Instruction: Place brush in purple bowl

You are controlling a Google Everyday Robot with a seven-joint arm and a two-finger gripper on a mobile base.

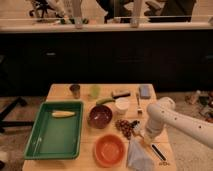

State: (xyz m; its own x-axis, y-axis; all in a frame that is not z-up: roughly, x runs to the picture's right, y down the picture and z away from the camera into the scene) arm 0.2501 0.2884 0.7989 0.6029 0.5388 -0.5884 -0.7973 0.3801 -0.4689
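Note:
The purple bowl [100, 116] sits at the table's middle, dark and glossy inside, with nothing in it. The brush [158, 151] lies on the table at the front right, its thin handle ending in black toward the front edge. Its pale head end is under the gripper and mostly hidden. My gripper [140, 132] hangs from the white arm [172, 119], which comes in from the right. It is low over the table at the brush's head end, right of the purple bowl.
A green tray [44, 145] holding a yellow item is at the left. An orange bowl [110, 149], a grey cloth [137, 158] and dark grapes [124, 126] are at the front. A white cup [121, 105], metal cup [75, 91], green cup [95, 91], dark block [120, 93], blue sponge [144, 91] and fork [138, 102] stand behind.

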